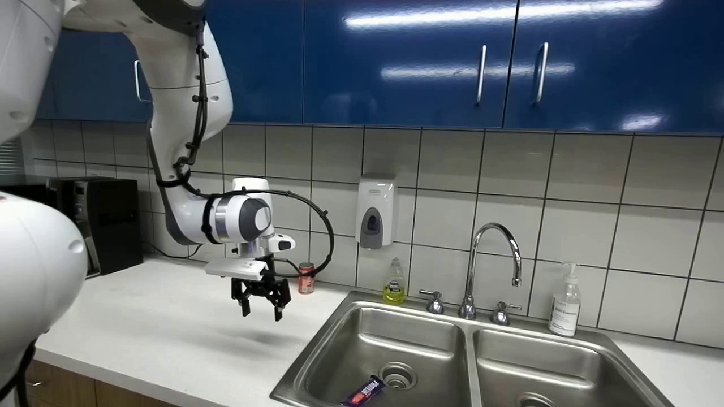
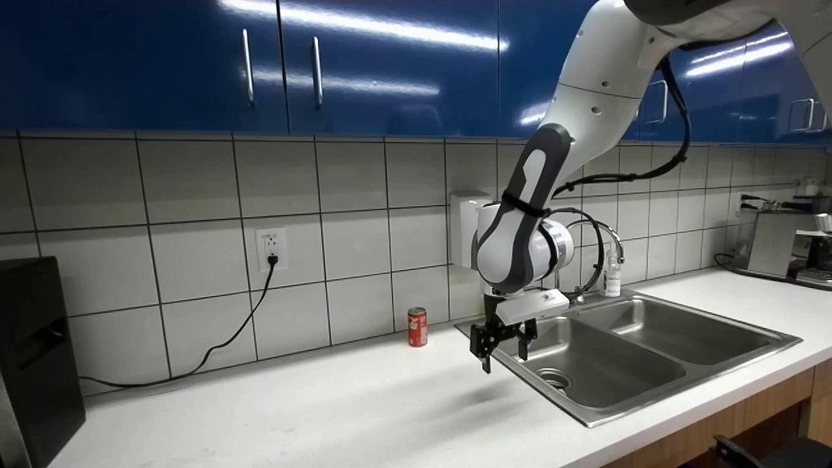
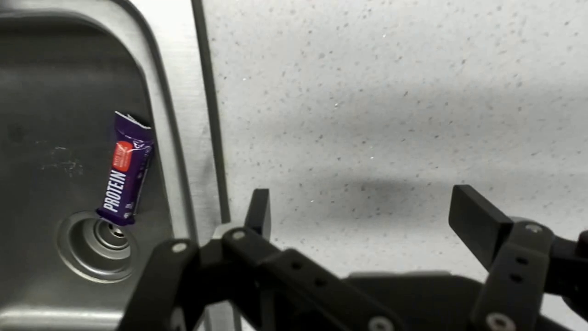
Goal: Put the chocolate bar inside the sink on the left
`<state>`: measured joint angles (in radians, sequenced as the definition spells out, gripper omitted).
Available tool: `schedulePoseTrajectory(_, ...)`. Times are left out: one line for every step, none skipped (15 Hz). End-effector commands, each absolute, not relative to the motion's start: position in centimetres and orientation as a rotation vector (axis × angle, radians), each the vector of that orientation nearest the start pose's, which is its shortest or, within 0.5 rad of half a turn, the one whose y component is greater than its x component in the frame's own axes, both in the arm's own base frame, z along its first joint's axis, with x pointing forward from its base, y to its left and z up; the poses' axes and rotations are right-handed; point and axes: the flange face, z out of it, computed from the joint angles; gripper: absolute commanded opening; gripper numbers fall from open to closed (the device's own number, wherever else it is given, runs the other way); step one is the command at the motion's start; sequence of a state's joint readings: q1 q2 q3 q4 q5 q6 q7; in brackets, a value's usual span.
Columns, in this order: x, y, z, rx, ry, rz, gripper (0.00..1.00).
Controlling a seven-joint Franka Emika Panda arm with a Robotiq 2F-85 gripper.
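Observation:
The chocolate bar (image 1: 363, 391) has a purple wrapper with a red patch. It lies in the left basin of the steel sink (image 1: 321, 345), beside the drain. The wrist view shows the bar (image 3: 125, 172) whole, near the basin wall, one end at the drain's rim. In an exterior view the near wall of the sink (image 2: 617, 370) hides most or all of the bar. My gripper (image 1: 262, 312) is open and empty above the white counter, just beside the sink's edge. It also shows in an exterior view (image 2: 505, 361) and in the wrist view (image 3: 358, 197), with only counter between its fingers.
A red can (image 2: 417, 327) stands on the counter by the tiled wall. A yellow soap bottle (image 1: 394, 287), a tall faucet (image 1: 470, 277) and a pump bottle (image 1: 565, 310) stand along the sink's back. The right basin (image 1: 543, 362) lies past a divider. Blue cabinets (image 1: 407, 62) hang above.

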<state>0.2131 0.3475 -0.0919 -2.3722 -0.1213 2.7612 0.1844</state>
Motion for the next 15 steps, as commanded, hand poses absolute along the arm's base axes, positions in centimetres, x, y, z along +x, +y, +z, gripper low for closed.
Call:
schedulePoseTrajectory(47.3, 9.1, 20.4, -3.204, -0.158, -0.141, 1.00)
schedulePoseTrajectory(46.6, 9.7, 20.8, -3.206, -0.170, -0.146, 1.00)
schedulePoseTrajectory(46.0, 10.2, 21.0, -3.211, -0.178, -0.158, 1.00)
schedulePoseTrajectory(45.4, 10.7, 21.3, -3.214, -0.174, -0.165, 1.00)
schedulePoseTrajectory(44.9, 10.9, 21.6, -3.217, -0.156, -0.174, 1.00)
schedulePoseTrajectory(44.5, 11.0, 21.9, -3.214, -0.129, -0.184, 1.00)
schedulePoseTrajectory(44.1, 10.9, 22.2, -3.213, -0.081, -0.194, 1.00)
schedulePoseTrajectory(43.7, 10.7, 22.4, -3.210, -0.031, -0.197, 1.00)
schedulePoseTrajectory(43.4, 10.5, 22.6, -3.207, 0.003, -0.199, 1.00)
schedulePoseTrajectory(43.1, 10.3, 22.8, -3.203, 0.029, -0.203, 1.00)
schedulePoseTrajectory(42.7, 10.0, 23.1, -3.201, 0.069, -0.210, 1.00)
schedulePoseTrajectory(42.4, 9.7, 23.3, -3.193, 0.089, -0.214, 1.00)
schedulePoseTrajectory(42.0, 9.4, 23.6, -3.186, 0.115, -0.218, 1.00)
schedulePoseTrajectory(41.7, 8.9, 23.7, -3.187, 0.130, -0.218, 1.00)
schedulePoseTrajectory(41.3, 8.5, 23.8, -3.187, 0.124, -0.211, 1.00)
